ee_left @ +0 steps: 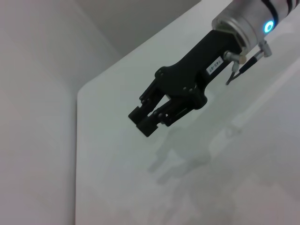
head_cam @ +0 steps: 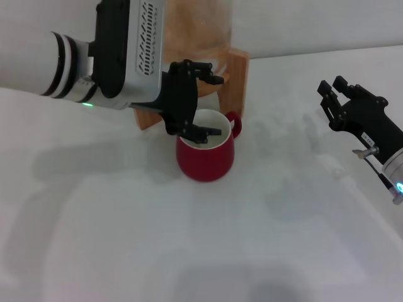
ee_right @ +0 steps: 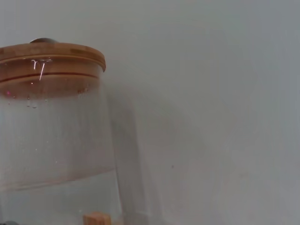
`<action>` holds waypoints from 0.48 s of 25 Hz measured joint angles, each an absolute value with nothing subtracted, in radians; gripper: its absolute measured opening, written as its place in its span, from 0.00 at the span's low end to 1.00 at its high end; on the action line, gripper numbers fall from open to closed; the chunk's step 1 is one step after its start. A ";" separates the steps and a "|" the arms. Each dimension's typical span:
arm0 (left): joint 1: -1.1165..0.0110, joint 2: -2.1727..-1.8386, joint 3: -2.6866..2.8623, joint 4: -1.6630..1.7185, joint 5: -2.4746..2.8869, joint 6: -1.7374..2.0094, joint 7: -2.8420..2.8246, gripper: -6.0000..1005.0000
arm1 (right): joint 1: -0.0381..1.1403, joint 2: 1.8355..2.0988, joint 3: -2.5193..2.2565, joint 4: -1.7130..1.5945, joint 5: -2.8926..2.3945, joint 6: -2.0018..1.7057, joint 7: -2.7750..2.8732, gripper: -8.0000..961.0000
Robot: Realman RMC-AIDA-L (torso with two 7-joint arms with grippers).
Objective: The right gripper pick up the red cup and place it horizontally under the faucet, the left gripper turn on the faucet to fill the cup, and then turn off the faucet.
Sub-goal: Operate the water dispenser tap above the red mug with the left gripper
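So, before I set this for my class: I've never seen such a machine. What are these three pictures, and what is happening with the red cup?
It is a two-armed robot. The head view looks down on a white table. The left gripper, a black claw on a bulky silver housing, hangs directly over the red cup, which stands upright before a wooden stand. The right gripper waits aside, holding nothing. The left wrist camera shows that right gripper from across the table. The right wrist camera shows a glass water jar with a wooden lid. No faucet is visible.
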State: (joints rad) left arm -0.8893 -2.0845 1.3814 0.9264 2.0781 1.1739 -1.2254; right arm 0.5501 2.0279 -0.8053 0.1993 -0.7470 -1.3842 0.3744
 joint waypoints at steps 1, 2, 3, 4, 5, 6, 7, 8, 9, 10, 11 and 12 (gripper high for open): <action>-0.889 -2.085 1.384 0.926 2.077 1.174 -1.225 0.87 | 0.550 2.028 -0.805 0.199 -0.747 -1.385 0.375 0.31; -0.889 -2.085 1.384 0.926 2.076 1.174 -1.225 0.87 | 0.549 2.028 -0.805 0.199 -0.747 -1.385 0.375 0.31; -0.889 -2.085 1.384 0.926 2.075 1.174 -1.226 0.87 | 0.549 2.028 -0.805 0.199 -0.747 -1.386 0.375 0.31; -0.889 -2.085 1.385 0.927 2.075 1.174 -1.226 0.87 | 0.549 2.028 -0.805 0.199 -0.747 -1.386 0.375 0.31; -0.888 -2.085 1.385 0.927 2.075 1.174 -1.227 0.87 | 0.548 2.028 -0.805 0.199 -0.747 -1.386 0.375 0.31; -0.888 -2.085 1.386 0.929 2.074 1.174 -1.228 0.87 | 0.548 2.028 -0.805 0.199 -0.747 -1.386 0.375 0.31; -0.888 -2.085 1.388 0.932 2.074 1.174 -1.230 0.87 | 0.548 2.028 -0.805 0.199 -0.747 -1.386 0.375 0.31; -0.888 -2.085 1.390 0.934 2.074 1.174 -1.231 0.87 | 0.548 2.028 -0.805 0.199 -0.747 -1.386 0.375 0.31; -0.888 -2.085 1.391 0.934 2.074 1.174 -1.232 0.87 | 0.548 2.028 -0.805 0.199 -0.747 -1.386 0.375 0.31; -0.888 -2.085 1.392 0.935 2.074 1.174 -1.232 0.87 | 0.548 2.028 -0.805 0.199 -0.747 -1.387 0.375 0.31; -0.888 -2.085 1.392 0.935 2.074 1.174 -1.233 0.87 | 0.548 2.028 -0.805 0.199 -0.747 -1.387 0.375 0.31; -0.888 -2.085 1.392 0.935 2.075 1.174 -1.233 0.87 | 0.548 2.028 -0.805 0.199 -0.747 -1.387 0.375 0.31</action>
State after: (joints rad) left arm -0.8885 -2.0847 1.3919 0.9354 2.0752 1.1739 -1.2326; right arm 0.5475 2.0279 -0.8053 0.1993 -0.7470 -1.3867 0.3749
